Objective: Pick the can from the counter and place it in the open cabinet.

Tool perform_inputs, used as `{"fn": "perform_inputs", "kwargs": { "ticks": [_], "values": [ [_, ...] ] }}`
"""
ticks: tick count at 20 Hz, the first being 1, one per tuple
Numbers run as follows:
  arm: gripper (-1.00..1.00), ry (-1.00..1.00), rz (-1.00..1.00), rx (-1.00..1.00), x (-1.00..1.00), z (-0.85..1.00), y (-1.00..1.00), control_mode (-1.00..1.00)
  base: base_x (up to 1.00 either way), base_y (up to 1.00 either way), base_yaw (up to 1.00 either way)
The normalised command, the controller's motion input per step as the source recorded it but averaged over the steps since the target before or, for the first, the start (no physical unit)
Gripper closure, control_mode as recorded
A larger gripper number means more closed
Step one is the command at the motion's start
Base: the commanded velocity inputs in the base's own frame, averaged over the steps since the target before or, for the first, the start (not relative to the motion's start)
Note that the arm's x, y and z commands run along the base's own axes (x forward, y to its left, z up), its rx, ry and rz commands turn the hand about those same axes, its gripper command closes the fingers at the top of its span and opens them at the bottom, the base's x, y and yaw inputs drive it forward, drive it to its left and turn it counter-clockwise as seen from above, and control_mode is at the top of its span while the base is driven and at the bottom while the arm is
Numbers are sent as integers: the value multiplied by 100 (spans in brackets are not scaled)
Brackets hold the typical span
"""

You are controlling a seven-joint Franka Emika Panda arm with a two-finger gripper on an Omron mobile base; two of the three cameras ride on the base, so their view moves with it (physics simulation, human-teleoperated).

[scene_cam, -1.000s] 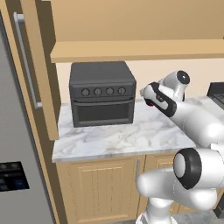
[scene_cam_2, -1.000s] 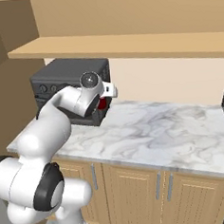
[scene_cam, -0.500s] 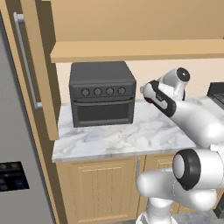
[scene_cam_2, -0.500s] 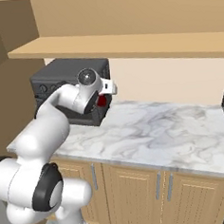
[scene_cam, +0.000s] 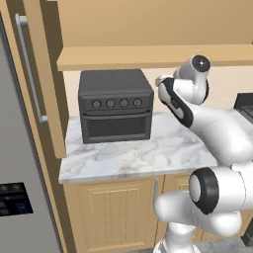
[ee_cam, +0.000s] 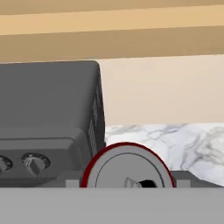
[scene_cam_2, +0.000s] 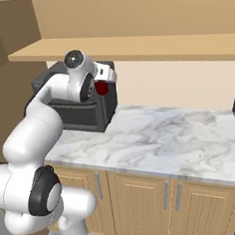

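Transfer stage, mid-carry. The tool [scene_cam_2: 103, 86] is pinching the red can [scene_cam_2: 101, 88] and holding it in the air, well above the white marble bench [scene_cam_2: 161, 138] and just beside the right side wall of the dark grey toaster oven [scene_cam: 115, 105]. In the hand view the can [ee_cam: 127, 168] is presenting its silvery top, ringed in red, at the lower centre, with the oven's side wall and knobs to the left of it and the bench behind. The pick-up is therefore complete; the placement is judged to be outstanding, since the can is hanging below the tan shelf floor of the wall cabinet [scene_cam: 148, 57] and not resting on it.

What is left: raising the can past the front edge of the shelf floor, carrying it inward, setting it down and releasing it.

Surroundings: the cabinet's tall door [scene_cam: 42, 74], with its long metal bar handle [scene_cam: 30, 66], is standing open at the left. The shelf edge directly overhead and the oven close beside the can are the likely obstructions. A dark appliance [scene_cam: 245, 105] is showing at the right border.
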Motion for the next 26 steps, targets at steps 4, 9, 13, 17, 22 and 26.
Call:
{"fn": "perform_inputs", "kwargs": {
  "ticks": [4, 9, 13, 17, 22, 26],
  "values": [
    [100, 0, -7, 0, -2, 61, 0, -100, 0, 0, 0],
    [100, -3, -3, 0, -15, 51, 0, -100, 0, 0, 0],
    [100, -10, -3, 0, -25, 54, 0, -100, 0, 0, 0],
    [100, -20, -2, 0, -32, 51, 0, -100, 0, 0, 0],
    [100, -26, 0, 0, -8, 39, 0, -100, 0, 0, 0],
    [100, -19, 0, 0, 0, 25, 0, -100, 0, 0, 0]
  ]
}}
